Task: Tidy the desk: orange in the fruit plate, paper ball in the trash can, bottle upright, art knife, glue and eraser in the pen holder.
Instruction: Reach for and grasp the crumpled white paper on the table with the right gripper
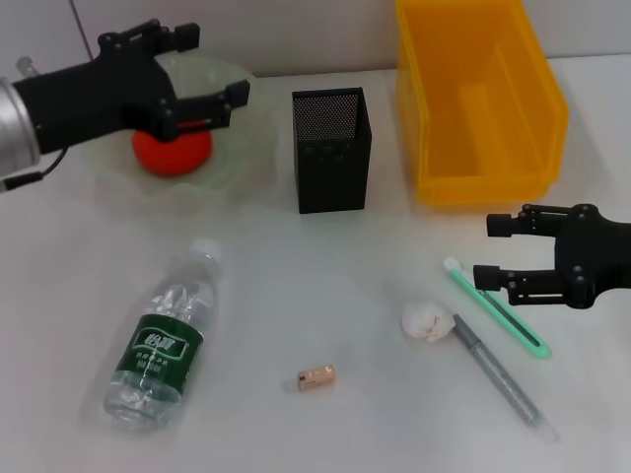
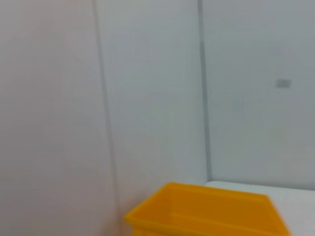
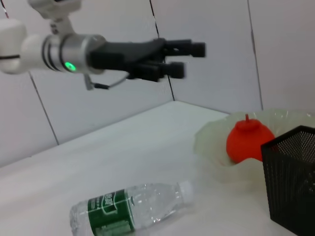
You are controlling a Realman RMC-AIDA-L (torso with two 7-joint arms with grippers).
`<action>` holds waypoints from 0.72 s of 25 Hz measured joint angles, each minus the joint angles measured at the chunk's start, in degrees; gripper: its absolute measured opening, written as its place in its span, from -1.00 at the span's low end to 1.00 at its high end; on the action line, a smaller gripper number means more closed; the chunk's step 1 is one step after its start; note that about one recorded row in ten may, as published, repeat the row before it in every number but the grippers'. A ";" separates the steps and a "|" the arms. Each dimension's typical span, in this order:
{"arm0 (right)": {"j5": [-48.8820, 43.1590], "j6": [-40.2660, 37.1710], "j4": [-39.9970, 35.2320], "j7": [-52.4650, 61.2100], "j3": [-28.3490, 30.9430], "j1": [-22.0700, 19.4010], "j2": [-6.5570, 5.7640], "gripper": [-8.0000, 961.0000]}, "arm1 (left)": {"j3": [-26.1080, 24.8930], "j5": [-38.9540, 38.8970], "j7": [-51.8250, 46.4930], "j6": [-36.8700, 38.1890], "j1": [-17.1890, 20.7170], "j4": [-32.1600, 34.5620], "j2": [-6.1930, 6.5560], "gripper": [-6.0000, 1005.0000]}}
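The orange sits in the pale-green fruit plate at the back left. My left gripper hangs open and empty well above it, also seen in the right wrist view as the left gripper over the orange. The bottle lies on its side at the front left. The eraser and paper ball lie at the front centre. Beside the ball are a slim green art knife and a grey glue stick. My right gripper is open well above the knife.
The black mesh pen holder stands at the back centre. The yellow trash can is to its right, with its rim in the left wrist view. A wall runs behind the desk.
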 joint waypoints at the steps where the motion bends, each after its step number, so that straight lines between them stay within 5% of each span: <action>1: 0.00 0.00 0.00 0.00 0.00 0.00 0.00 0.56 | -0.50 0.07 -0.52 2.44 0.61 0.90 0.26 0.70; 10: -2.50 1.08 -1.28 0.19 -0.01 0.44 -0.18 0.56 | -6.03 0.14 -1.93 23.21 3.91 3.42 1.28 0.70; 18: -2.83 0.91 -2.44 1.00 -0.71 1.02 -0.07 0.56 | -6.13 0.46 -1.56 29.08 5.32 2.79 0.62 0.70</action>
